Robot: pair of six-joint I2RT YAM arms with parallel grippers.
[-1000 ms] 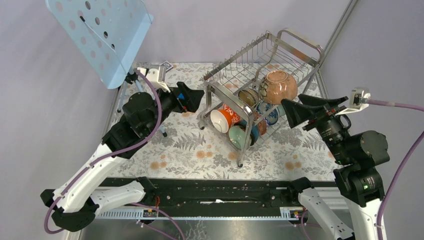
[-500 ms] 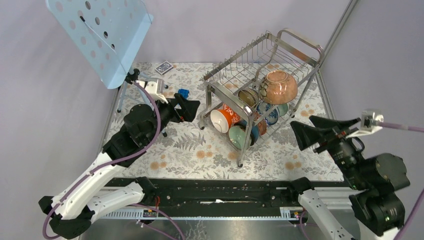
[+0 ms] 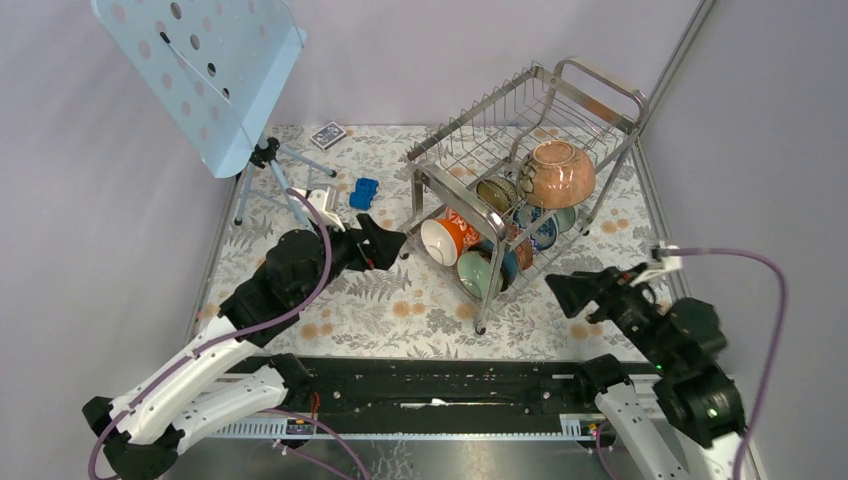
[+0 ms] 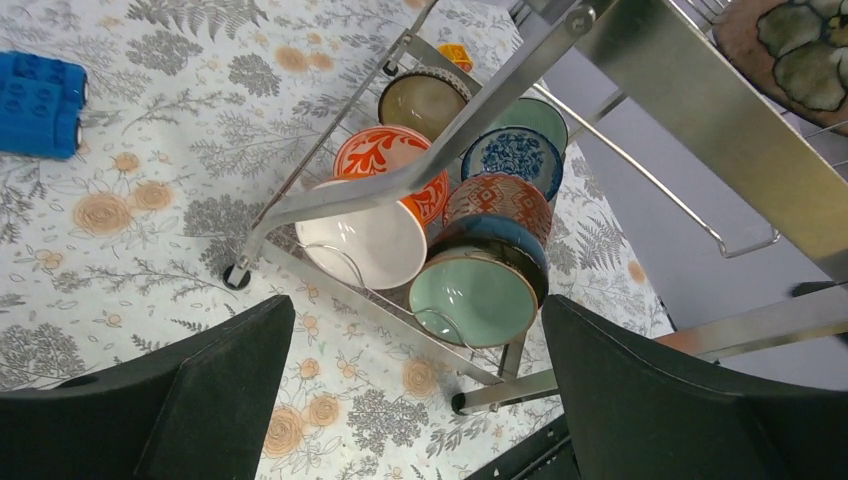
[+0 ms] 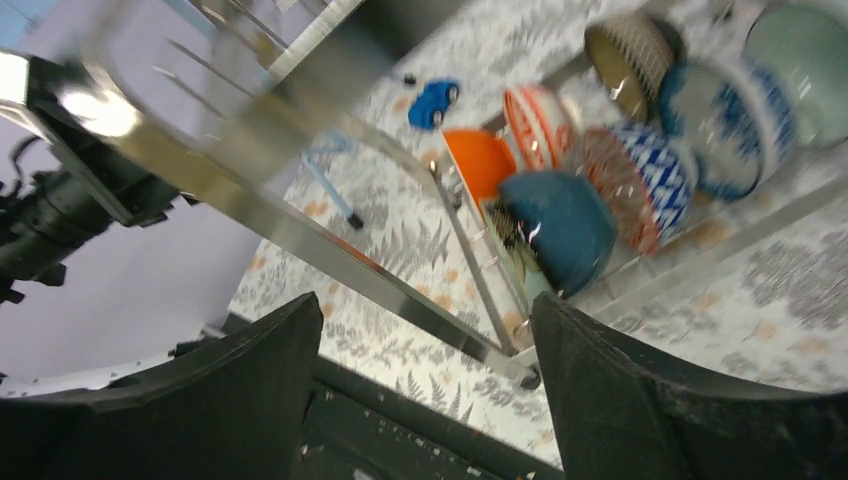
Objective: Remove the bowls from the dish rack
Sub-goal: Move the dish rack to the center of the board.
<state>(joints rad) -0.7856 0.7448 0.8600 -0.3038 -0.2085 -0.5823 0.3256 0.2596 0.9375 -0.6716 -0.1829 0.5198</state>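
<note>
The steel dish rack stands at the back right of the table. A pinkish-brown bowl lies on its upper tier. On the lower tier several bowls stand on edge, among them a white one, a pale green one, an orange-red patterned one and a blue-and-white one. My left gripper hovers just left of the rack's front corner, open and empty, facing the white and green bowls. My right gripper is high above the table at the rack's near right, open and empty; its view is blurred, showing a dark teal bowl.
A pale blue perforated music stand on a tripod rises at the back left. A blue toy block and a small card deck lie left of the rack. Purple walls close in on both sides. The black base rail runs along the near edge.
The right arm dropped from beside the pinkish-brown bowl down toward the near right. The left gripper slid nearer and lower, uncovering the blue block. No bowl has moved.
</note>
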